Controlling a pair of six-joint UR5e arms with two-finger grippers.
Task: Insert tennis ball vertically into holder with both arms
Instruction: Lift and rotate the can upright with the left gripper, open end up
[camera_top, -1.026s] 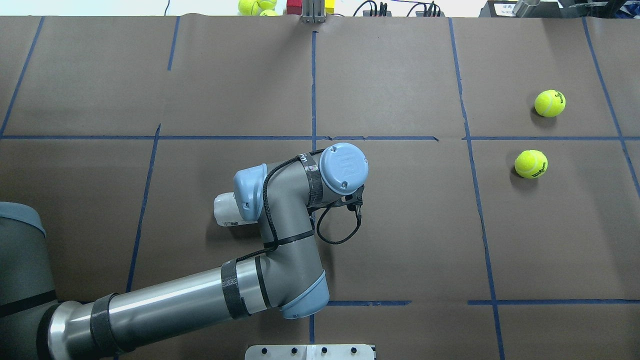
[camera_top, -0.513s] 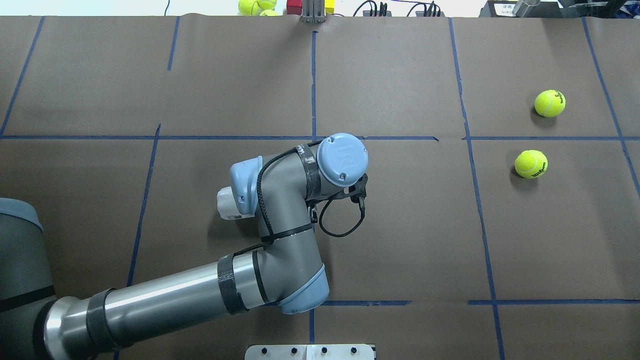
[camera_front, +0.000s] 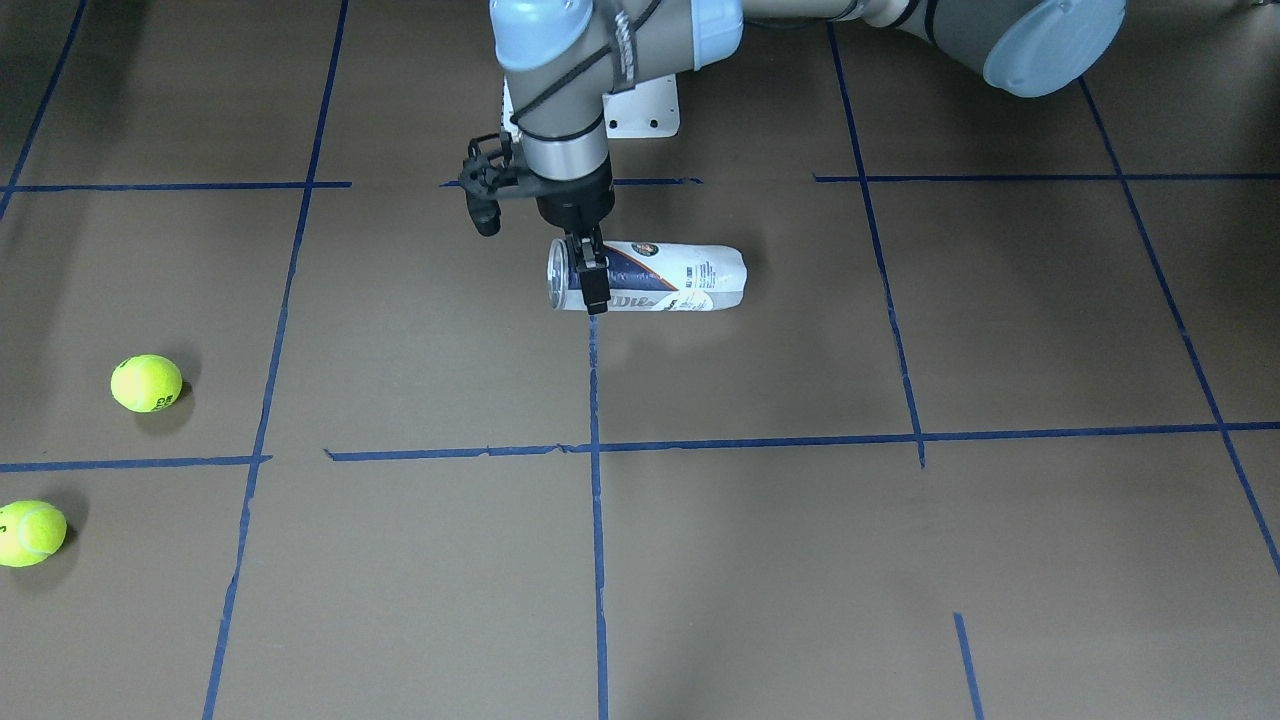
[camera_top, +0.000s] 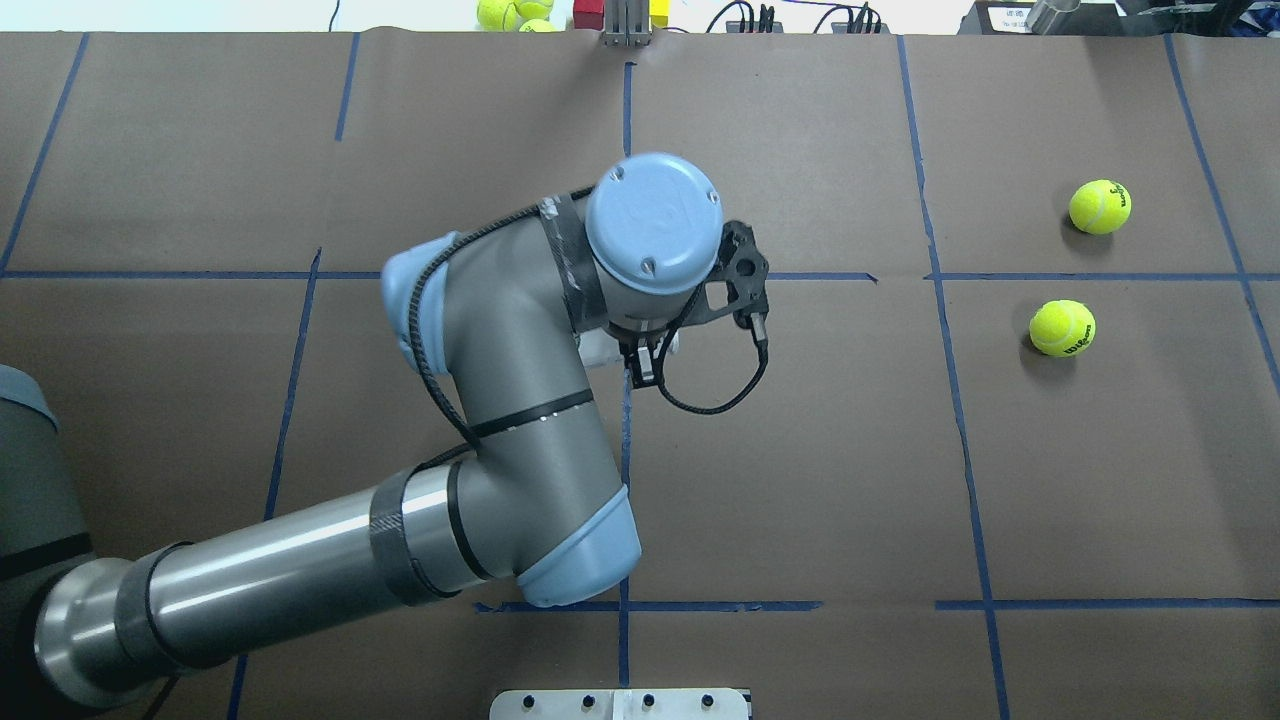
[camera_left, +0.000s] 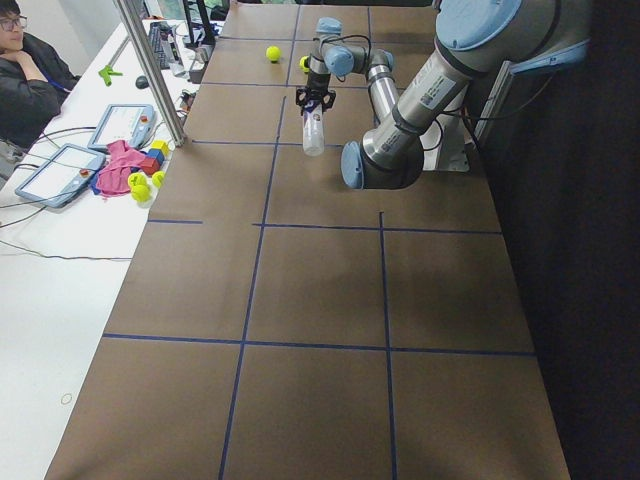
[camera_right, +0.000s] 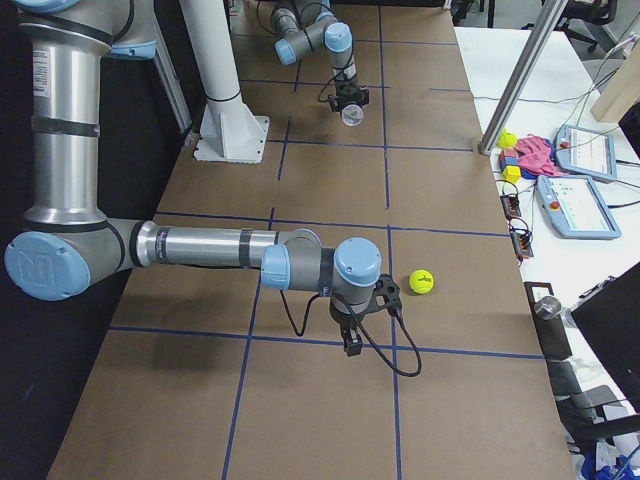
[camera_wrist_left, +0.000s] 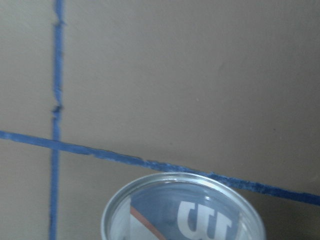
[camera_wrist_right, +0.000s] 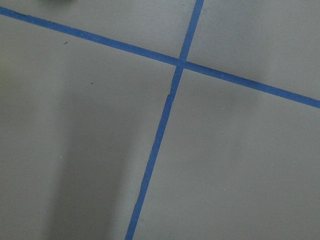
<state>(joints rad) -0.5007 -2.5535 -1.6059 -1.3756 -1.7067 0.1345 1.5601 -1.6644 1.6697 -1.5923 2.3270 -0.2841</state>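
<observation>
The holder, a clear can with a white and navy label, hangs on its side just above the brown table, mouth toward the balls. My left gripper is shut across it near the metal-rimmed mouth. In the overhead view my wrist hides most of the holder. The left wrist view shows its mouth. Two tennis balls lie on the table's right side. My right gripper hovers over a tape crossing near a ball; I cannot tell whether it is open.
The white pedestal base stands at the robot's edge. Spare balls and coloured blocks sit beyond the far edge. An operator sits at a side table with tablets. Blue tape lines grid the table.
My left arm has risen and swung toward the far side. The holder, which lay beside the wrist, has come up with the gripper and is mostly hidden under it. The balls have not moved.
</observation>
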